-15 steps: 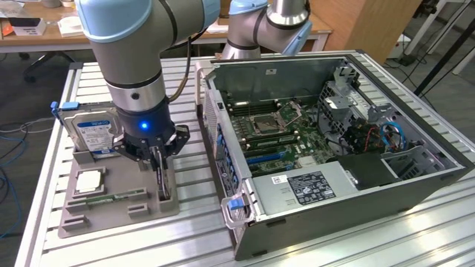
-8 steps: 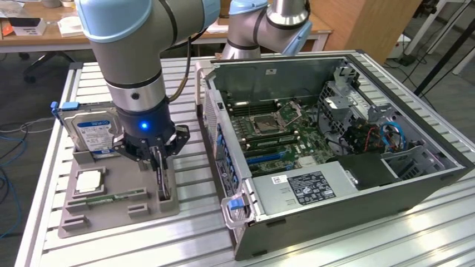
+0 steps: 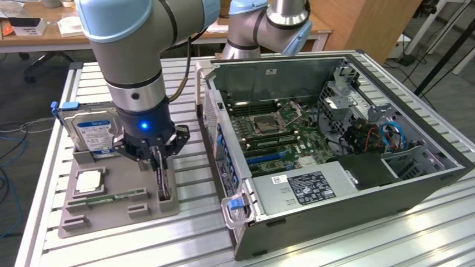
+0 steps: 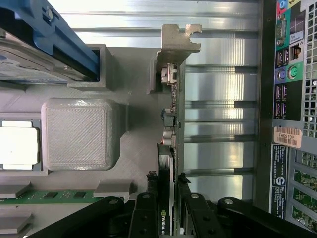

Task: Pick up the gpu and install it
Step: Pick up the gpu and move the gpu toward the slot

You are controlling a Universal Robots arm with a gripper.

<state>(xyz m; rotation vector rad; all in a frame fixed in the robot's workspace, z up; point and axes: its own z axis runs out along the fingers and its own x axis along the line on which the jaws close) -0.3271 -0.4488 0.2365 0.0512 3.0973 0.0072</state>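
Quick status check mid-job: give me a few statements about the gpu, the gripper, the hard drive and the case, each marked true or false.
1. The gpu stands on edge in the grey tray, outside the computer case. True.
2. The gripper is down inside the case. False: it is over the tray, right at the gpu.
3. The hard drive lies flat on the table. False: it stands upright in a slot of the tray.
4. The case is open on top, with the motherboard exposed. True.
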